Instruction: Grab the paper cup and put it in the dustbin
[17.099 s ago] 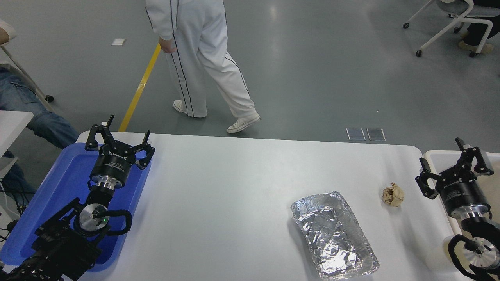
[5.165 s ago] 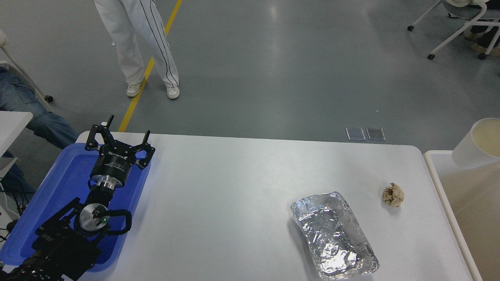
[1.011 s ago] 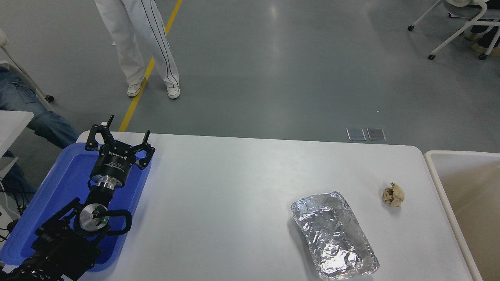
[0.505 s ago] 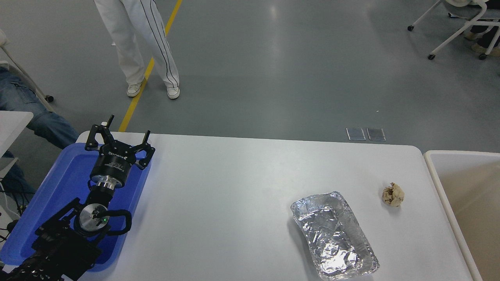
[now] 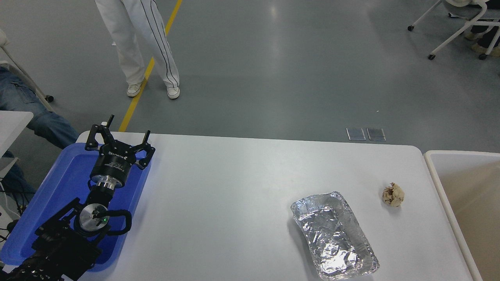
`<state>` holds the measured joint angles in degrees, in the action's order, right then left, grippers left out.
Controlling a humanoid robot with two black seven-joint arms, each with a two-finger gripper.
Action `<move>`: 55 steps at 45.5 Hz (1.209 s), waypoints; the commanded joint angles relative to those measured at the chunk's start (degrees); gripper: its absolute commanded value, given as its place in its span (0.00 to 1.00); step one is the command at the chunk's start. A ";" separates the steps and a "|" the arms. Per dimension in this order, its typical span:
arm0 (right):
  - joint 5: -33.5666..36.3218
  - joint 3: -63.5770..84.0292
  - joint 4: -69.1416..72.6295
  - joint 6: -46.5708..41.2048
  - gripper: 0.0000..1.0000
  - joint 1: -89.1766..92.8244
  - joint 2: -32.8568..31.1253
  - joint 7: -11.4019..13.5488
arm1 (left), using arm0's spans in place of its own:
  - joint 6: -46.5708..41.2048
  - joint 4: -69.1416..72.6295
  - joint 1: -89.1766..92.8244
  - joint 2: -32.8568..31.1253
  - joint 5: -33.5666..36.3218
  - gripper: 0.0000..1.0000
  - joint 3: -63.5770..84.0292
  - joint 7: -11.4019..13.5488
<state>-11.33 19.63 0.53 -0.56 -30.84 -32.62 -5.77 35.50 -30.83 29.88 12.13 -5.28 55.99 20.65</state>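
Note:
The dustbin (image 5: 437,183), a large white bin with a beige inside, stands against the table's right edge, partly cut off by the picture. The paper cup is out of view. My left gripper (image 5: 120,137) is open and empty, parked over the blue tray at the lower left. My right arm and gripper are out of view.
A crinkled silver foil tray (image 5: 334,234) lies at the front right of the white table. A crumpled brown paper ball (image 5: 393,194) lies near the bin. A blue tray (image 5: 58,187) sits at the left edge. A person's legs (image 5: 138,43) stand beyond the table.
Five seconds ago the paper cup was above the bin at the right edge; it is gone from view. Over the last second nothing has visibly moved.

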 commanded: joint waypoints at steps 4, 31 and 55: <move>-0.71 4.70 12.38 -0.06 1.00 -3.78 -6.41 -0.03 | 0.01 -0.02 0.00 0.00 0.01 1.00 0.00 0.00; -0.10 46.02 46.92 -3.57 1.00 -35.86 -8.87 0.32 | 0.01 0.07 0.00 0.00 0.01 1.00 0.00 0.00; -0.19 57.09 57.64 -21.32 1.00 -54.66 -5.00 0.24 | -0.08 -0.02 0.00 0.00 0.01 1.00 0.00 0.00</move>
<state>-11.43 70.36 52.76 -14.27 -76.84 -40.59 -5.49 35.43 -30.80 29.88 12.13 -5.27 55.99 20.65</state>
